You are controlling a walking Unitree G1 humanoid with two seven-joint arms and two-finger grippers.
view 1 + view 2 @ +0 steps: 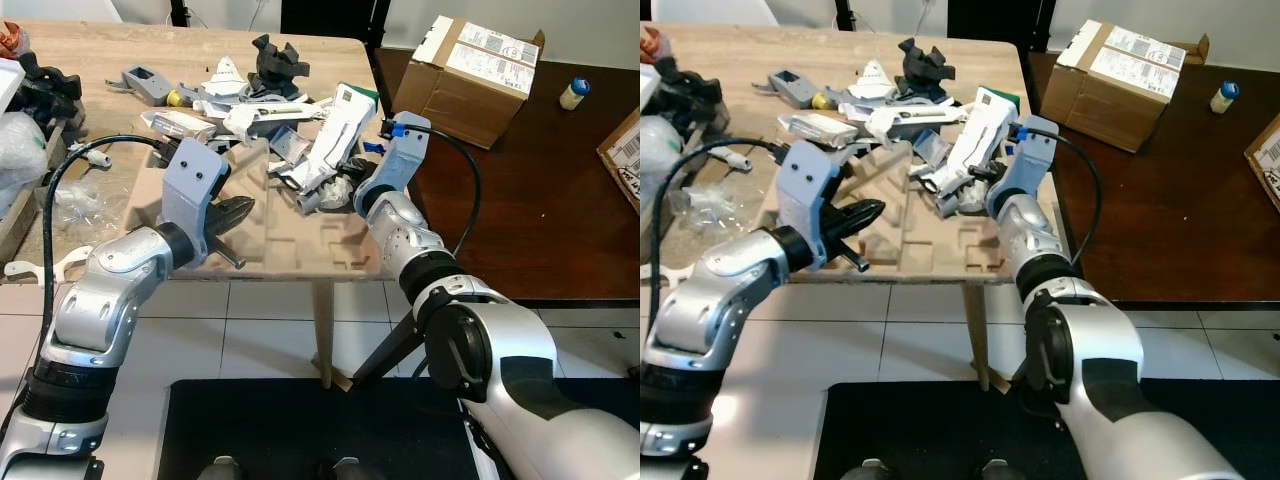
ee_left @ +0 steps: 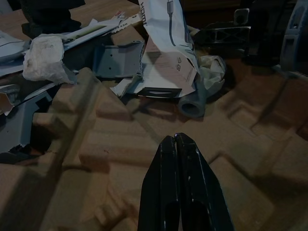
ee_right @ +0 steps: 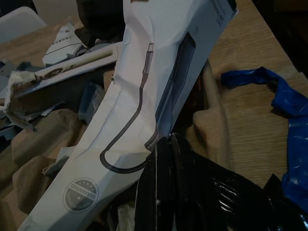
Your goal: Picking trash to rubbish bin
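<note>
Trash lies heaped on a wooden table (image 1: 90, 50). A long white cable box (image 1: 335, 135) leans across a brown moulded pulp tray (image 1: 290, 235). Beside the box's lower end lie a short grey tube (image 2: 192, 101) and crumpled white paper (image 2: 43, 57). My left gripper (image 2: 175, 140) is shut and empty, hovering low over the pulp tray and pointing toward the tube. My right gripper (image 3: 167, 139) is shut, its tip against the edge of the white box (image 3: 144, 96), with black plastic film (image 3: 231, 192) around it and a blue plastic scrap (image 3: 288, 110) alongside.
Grey parts (image 1: 145, 82), a black holder (image 1: 280, 65) and torn packaging crowd the table's far half. A clear plastic bag (image 1: 20, 150) sits at the left edge. On the dark surface to the right are a cardboard box (image 1: 480, 65) and a small bottle (image 1: 573, 92). Tiled floor lies below.
</note>
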